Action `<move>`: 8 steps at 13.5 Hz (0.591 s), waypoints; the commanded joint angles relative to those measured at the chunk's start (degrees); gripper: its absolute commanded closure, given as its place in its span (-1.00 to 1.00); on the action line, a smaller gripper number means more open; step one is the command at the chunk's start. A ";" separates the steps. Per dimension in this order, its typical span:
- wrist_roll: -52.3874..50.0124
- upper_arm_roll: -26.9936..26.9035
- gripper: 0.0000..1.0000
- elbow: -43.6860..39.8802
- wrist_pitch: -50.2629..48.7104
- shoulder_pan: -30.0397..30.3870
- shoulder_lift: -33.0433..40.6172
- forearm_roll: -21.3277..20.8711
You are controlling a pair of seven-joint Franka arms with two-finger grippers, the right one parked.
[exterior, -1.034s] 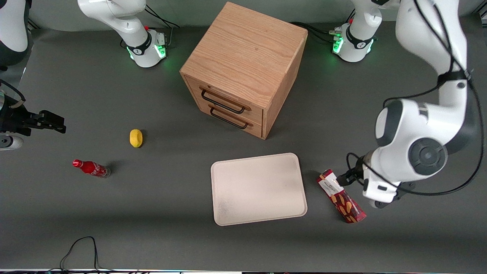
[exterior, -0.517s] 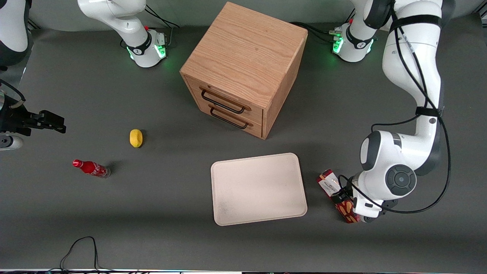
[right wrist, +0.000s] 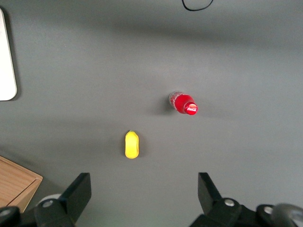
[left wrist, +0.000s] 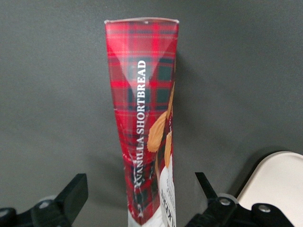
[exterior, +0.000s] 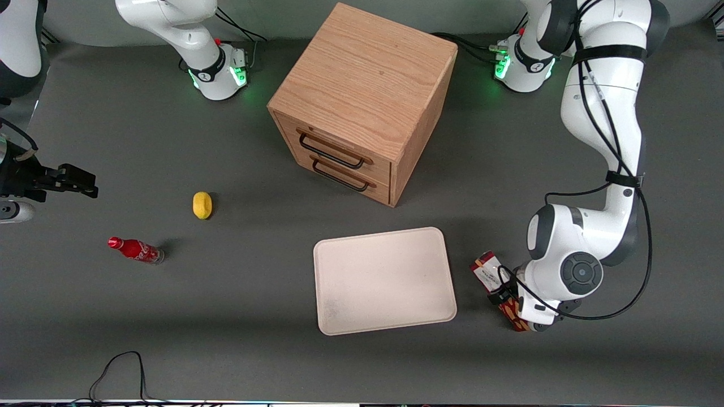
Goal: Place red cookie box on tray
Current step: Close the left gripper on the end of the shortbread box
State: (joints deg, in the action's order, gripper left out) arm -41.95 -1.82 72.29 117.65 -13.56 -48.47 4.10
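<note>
The red cookie box (exterior: 486, 269) lies flat on the dark table beside the tray (exterior: 384, 280), toward the working arm's end. The left arm's wrist covers its middle, and only its white-label end and its red end nearer the front camera show. The left arm's gripper (exterior: 505, 295) is low over the box. In the left wrist view the tartan box (left wrist: 147, 109) runs between the two black fingers (left wrist: 71, 196), with a gap on each side: the gripper (left wrist: 142, 191) is open and straddles the box. The cream tray's corner (left wrist: 279, 184) shows beside it.
A wooden two-drawer cabinet (exterior: 362, 102) stands farther from the front camera than the tray. A yellow lemon-shaped object (exterior: 202, 204) and a small red soda bottle (exterior: 136, 249) lie toward the parked arm's end. A black cable (exterior: 121, 367) loops at the table's front edge.
The left arm has come down and moved over the cookie box. Its wrist now covers the box's middle. The box and tray have not moved.
</note>
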 commanded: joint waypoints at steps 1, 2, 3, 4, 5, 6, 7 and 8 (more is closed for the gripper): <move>0.65 -0.29 -1.00 0.39 0.83 -0.24 0.21 0.74; 1.17 -0.29 -0.97 0.39 0.92 -0.15 0.13 0.56; 3.09 -0.29 0.79 0.74 1.87 -0.15 0.21 -0.22; 3.98 -0.29 1.00 1.61 2.84 -0.33 0.48 0.55; 4.25 -0.29 1.00 1.88 3.37 -0.16 0.57 0.56; 4.25 -0.29 1.00 1.80 3.38 -0.15 0.48 0.56; 4.25 -0.29 1.00 1.80 3.38 -0.15 0.57 0.56; 4.25 -0.29 1.00 1.80 3.38 -0.15 0.57 0.56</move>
State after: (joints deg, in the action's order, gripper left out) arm -38.91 -1.82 73.18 120.06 -13.56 -48.48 4.06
